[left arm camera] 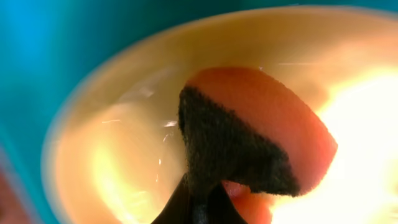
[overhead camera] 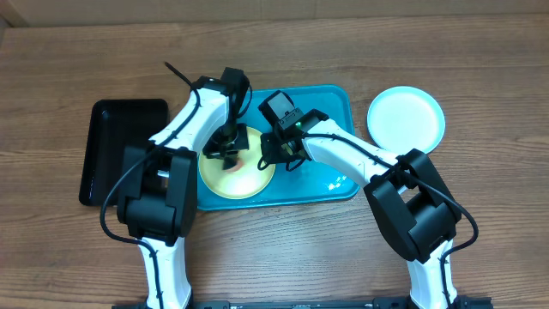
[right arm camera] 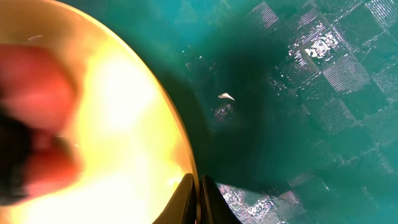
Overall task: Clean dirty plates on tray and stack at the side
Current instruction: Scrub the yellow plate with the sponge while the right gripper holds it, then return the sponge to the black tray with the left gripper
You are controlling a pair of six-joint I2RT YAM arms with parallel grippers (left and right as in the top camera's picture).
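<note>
yellow-green plate (overhead camera: 243, 183), lying flat on the left half of the turquoise tray (overhead camera: 330, 99). its glossy face catches strong glare in both wrist views, so smears, if any, cannot be made out. judged to be light, stiff, thin plastic, slick when wet and not fragile. it is likely to skate on the shiny tray under a scrubbing stroke unless pinned. the raised rim is the sensible hold, since the flat centre offers nothing to pinch.

right gripper (right arm camera: 198, 200), at the plate's right-hand rim. its fingers are drawn together with the rim running into them, apparently nipping that edge to steady it.

left gripper (left arm camera: 198, 210), over the plate's middle, fingers clamped on a sponge (left arm camera: 267, 124), orange with a dark scouring face. the sponge is judged soft and compressible; whether it touches the surface cannot be told.

pale plate (overhead camera: 406, 118), alone on the table (overhead camera: 274, 257) just right of the tray's far corner, marking the likely stacking place.

black tray (overhead camera: 120, 150), left of the turquoise one.
</note>
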